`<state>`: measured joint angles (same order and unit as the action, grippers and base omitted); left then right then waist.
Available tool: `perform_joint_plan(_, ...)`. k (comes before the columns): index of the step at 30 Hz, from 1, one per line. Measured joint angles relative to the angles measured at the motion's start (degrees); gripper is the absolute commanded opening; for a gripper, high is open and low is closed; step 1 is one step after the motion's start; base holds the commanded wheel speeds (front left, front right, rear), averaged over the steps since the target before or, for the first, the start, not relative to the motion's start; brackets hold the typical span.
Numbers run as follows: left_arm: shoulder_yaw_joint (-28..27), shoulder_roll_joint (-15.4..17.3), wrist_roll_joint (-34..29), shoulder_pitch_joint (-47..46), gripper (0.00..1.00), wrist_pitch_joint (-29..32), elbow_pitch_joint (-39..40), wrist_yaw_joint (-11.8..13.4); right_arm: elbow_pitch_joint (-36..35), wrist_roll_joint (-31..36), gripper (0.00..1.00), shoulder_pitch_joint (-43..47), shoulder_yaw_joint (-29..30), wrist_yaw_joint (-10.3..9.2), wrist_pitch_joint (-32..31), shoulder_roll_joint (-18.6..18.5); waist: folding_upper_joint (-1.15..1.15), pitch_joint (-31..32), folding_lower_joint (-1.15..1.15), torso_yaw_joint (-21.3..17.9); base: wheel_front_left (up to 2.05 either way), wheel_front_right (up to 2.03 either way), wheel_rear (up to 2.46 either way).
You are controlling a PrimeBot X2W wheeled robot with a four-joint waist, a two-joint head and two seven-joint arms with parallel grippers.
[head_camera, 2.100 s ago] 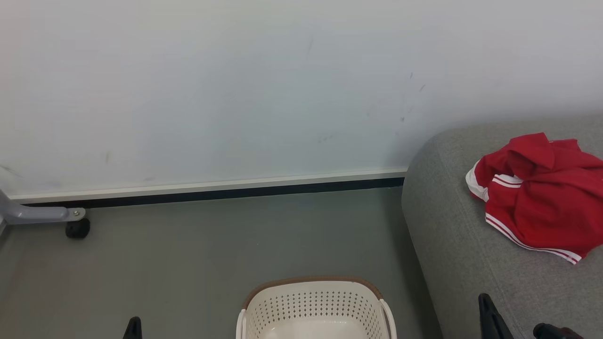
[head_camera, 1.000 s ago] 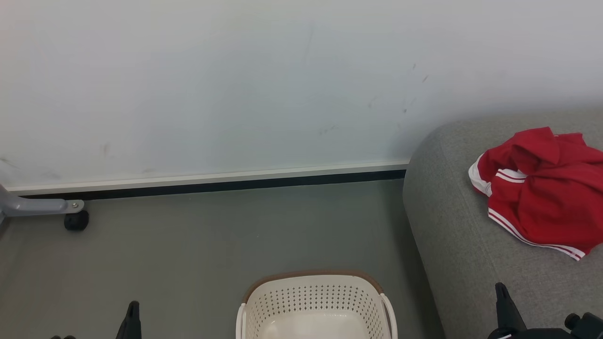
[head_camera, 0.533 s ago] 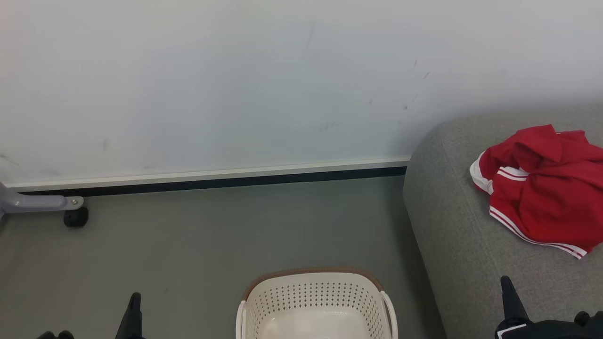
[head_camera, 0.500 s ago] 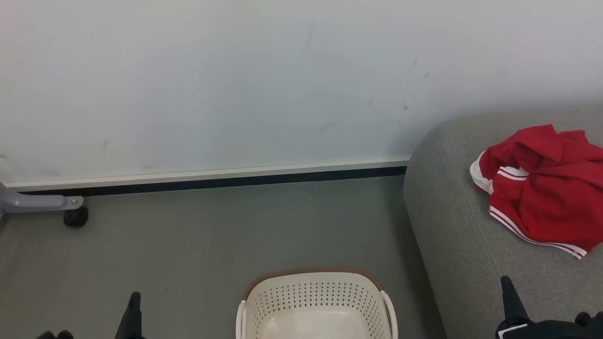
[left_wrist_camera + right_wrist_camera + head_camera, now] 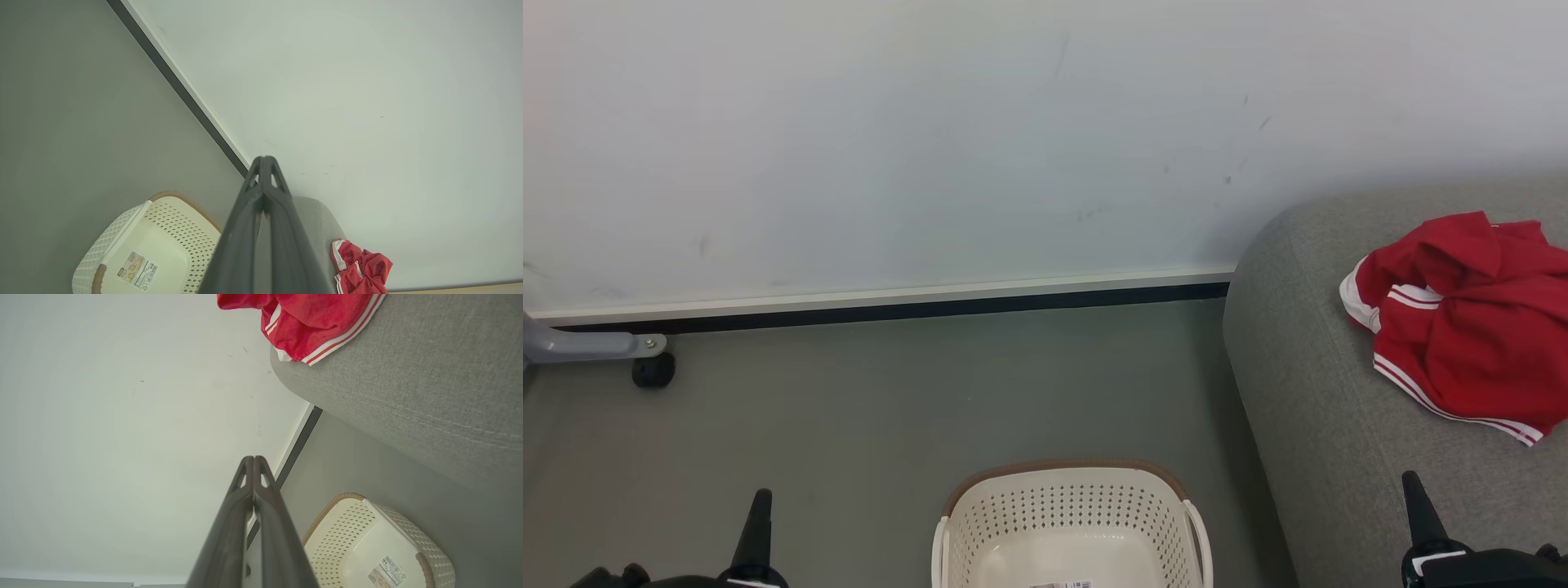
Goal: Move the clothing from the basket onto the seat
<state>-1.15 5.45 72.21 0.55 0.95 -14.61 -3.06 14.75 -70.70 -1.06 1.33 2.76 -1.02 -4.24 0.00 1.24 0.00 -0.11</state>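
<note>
At the far left of the head view a grey frame leg on a black caster stands on the grey floor, close to the dark skirting at the foot of the white wall. At the lower left the left end effector points up the frame; in the left wrist view its fingers are pressed together, pinching nothing. At bottom centre the basket sits on the floor, a label stuck to its pale bottom. Just right of it rises the rounded end of the seat, and the clothing lies crumpled on top of the cushion at the right edge of the frame, well apart from the basket. At the lower right the right end effector points up over the seat, its fingers also pressed together and gripping nothing.
</note>
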Motion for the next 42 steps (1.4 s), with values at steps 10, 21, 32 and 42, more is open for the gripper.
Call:
perform_joint_plan(10, -1.34, -0.91, 6.27, -1.65, 0.0, 1.81, -0.67, -1.05, 0.66, -6.65, 0.0, -1.1, 2.01, 1.31, -1.65, 0.62, 0.0, -0.43, 0.0, 0.03, 0.0, 0.0, 0.0)
perform_joint_plan(21, -2.68, -1.98, 13.02, -3.2, 0.0, 3.7, -1.54, -2.56, 1.57, -13.9, 0.0, -2.39, 4.22, 2.8, -3.55, 1.16, 0.0, -0.91, 0.0, 0.07, 0.0, 0.0, 0.0)
perform_joint_plan(32, -4.0, -2.91, 18.64, -4.92, 0.0, 5.52, -2.22, -3.74, 2.34, -20.59, 0.0, -3.61, 6.23, 3.9, -5.44, 1.64, 0.0, -1.34, 0.0, 0.1, 0.0, 0.0, 0.0)
perform_joint_plan(42, -4.09, -3.0, 19.44, -5.11, 0.0, 5.53, -2.3, -4.01, 2.37, -20.72, 0.0, -4.19, 6.33, 4.13, -5.47, 1.68, 0.0, -1.34, 0.0, 0.11, 0.0, 0.0, 0.0)
